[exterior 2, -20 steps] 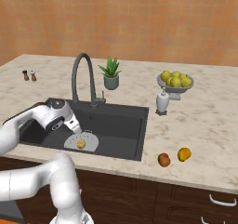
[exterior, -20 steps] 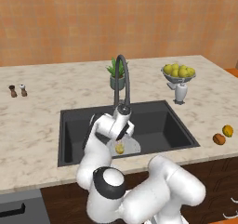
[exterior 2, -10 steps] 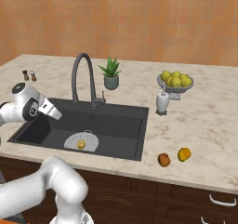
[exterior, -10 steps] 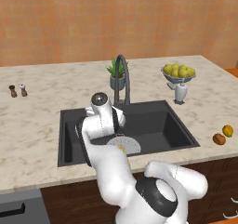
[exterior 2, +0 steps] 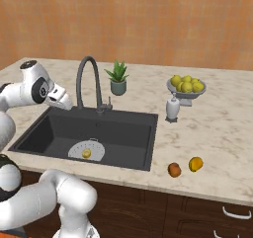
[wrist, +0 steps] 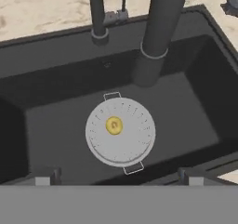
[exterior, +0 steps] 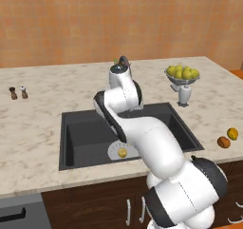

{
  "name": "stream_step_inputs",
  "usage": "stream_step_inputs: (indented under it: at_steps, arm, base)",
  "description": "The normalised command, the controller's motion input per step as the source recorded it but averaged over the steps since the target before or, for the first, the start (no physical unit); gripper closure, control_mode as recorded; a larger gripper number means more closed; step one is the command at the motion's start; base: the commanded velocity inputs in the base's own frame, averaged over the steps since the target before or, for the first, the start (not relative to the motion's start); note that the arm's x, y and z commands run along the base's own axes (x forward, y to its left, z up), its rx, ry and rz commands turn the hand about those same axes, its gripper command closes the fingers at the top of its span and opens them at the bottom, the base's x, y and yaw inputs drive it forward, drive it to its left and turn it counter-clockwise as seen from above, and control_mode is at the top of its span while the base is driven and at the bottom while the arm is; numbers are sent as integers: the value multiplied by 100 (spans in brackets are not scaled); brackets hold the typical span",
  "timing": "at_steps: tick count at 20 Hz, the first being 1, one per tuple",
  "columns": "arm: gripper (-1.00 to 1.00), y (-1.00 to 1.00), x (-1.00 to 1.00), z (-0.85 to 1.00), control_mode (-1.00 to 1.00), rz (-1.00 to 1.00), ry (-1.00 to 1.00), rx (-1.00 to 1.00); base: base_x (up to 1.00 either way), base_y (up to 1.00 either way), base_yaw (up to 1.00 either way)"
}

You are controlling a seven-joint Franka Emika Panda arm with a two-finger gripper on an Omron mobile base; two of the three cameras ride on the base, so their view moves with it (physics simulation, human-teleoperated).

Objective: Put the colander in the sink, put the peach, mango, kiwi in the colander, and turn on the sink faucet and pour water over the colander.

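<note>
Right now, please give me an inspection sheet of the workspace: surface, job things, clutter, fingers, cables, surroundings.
Surface: beige speckled stone counter with a dark sink set into it.
Job's things: colander flat on the sink floor, one small yellow fruit in it; a brown fruit and an orange fruit on the counter right of the sink; sink faucet behind the basin, no water seen.
Clutter: footed bowl of yellow-green fruit, small white bottle, potted plant, two small shakers.
Fingers: open, empty, above the sink, looking down at the colander.
Cables: nothing seen.
Surroundings: orange wall, dark wood cabinets below.
</note>
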Motion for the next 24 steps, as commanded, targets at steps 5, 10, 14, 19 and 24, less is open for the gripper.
stream_step_inputs:
  at_steps: [5, 10, 14, 19, 24]
  arm:
    - [-100, -88, -77, 49, -100, 20, 21, 1]
    - [-100, -100, -70, -3, -100, 0, -4, 28]
    - [-100, -100, 17, -1, -100, 0, 32, 31]
    - [-100, -100, 53, 2, -100, 0, 40, 25]
    - [-100, -100, 43, 25, -100, 0, 36, 19]
  base:
    - [0, 0, 0]
    - [0, 0, 0]
    - [0, 0, 0]
    - [0, 0, 0]
    - [0, 0, 0]
